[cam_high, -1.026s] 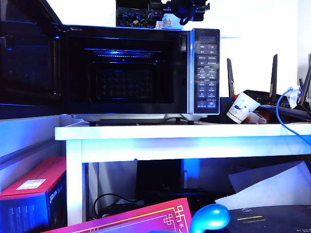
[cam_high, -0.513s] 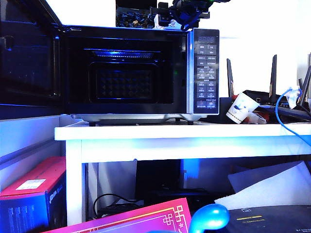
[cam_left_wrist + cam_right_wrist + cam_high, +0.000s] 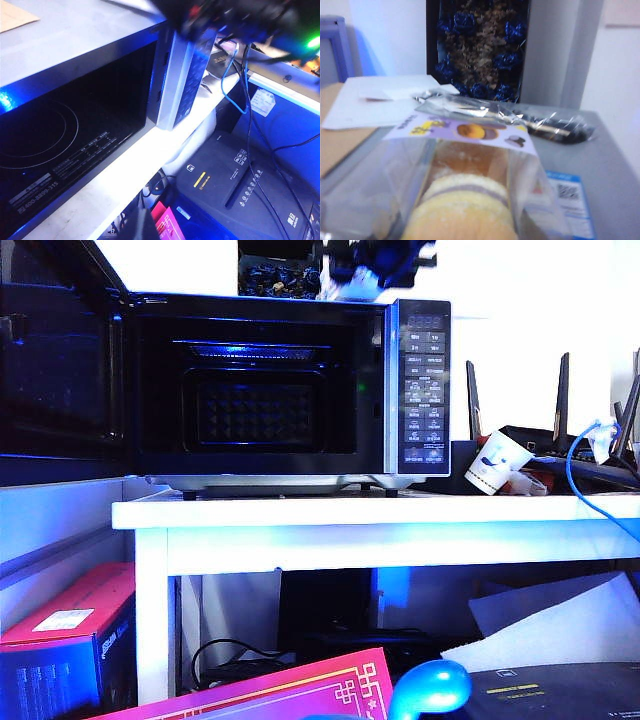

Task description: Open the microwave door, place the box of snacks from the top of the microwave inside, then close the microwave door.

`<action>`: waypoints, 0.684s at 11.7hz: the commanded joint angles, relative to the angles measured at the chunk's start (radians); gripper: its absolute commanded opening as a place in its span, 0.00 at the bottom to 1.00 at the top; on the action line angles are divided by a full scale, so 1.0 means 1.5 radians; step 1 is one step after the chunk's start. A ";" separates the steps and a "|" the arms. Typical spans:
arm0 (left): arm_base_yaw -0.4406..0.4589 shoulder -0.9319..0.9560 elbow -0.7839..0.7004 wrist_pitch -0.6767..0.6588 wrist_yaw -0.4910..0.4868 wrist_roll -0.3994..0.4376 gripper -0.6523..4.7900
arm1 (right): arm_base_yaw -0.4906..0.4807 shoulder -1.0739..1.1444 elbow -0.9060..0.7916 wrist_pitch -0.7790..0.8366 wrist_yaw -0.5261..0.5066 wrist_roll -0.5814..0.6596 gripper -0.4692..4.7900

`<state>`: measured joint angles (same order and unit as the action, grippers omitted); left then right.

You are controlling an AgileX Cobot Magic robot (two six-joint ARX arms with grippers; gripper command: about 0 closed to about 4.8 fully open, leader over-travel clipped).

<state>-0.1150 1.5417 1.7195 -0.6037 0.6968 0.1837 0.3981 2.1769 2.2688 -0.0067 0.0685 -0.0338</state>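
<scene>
The black microwave (image 3: 260, 390) stands on a white table (image 3: 300, 515). The microwave door (image 3: 60, 360) is swung wide to the left, baring the dark cavity (image 3: 55, 130). Above the oven's top right, my right gripper (image 3: 378, 262) is shut on the box of snacks (image 3: 361, 283), blurred by motion. In the right wrist view the clear box of snacks (image 3: 465, 200), with yellow and white cakes inside, sits right before the camera and hides the jaws. Of my left gripper only one dark finger (image 3: 142, 227) shows, in front of the table's edge, holding nothing visible.
On the oven's top lie a dark box of blue-wrapped items (image 3: 477, 47), foil packets (image 3: 515, 117) and a white sheet (image 3: 375, 100). Right of the control panel (image 3: 424, 390) are a paper cup (image 3: 497, 462), router antennas (image 3: 563, 390) and a blue cable (image 3: 590, 480).
My right gripper stood wide around the box a second ago. It has since closed on it and tipped up and slightly right with it. The door and left arm have kept still.
</scene>
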 commanded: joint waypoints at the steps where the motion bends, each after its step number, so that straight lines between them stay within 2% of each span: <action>1: -0.001 -0.002 0.002 0.004 0.005 0.000 0.11 | 0.001 -0.048 0.003 -0.024 0.005 -0.001 0.61; 4: -0.001 -0.002 0.002 0.004 0.005 0.000 0.11 | 0.001 -0.099 0.003 -0.103 -0.007 -0.039 0.61; 6: -0.001 -0.002 0.002 0.004 0.005 0.000 0.11 | 0.001 -0.129 0.004 -0.151 -0.079 -0.068 0.61; 8: -0.001 -0.002 0.002 0.004 0.005 0.000 0.11 | 0.001 -0.154 0.003 -0.176 -0.187 -0.090 0.61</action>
<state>-0.1150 1.5417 1.7195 -0.6037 0.6968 0.1837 0.3977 1.9682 2.2646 -0.2901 -0.1284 -0.1539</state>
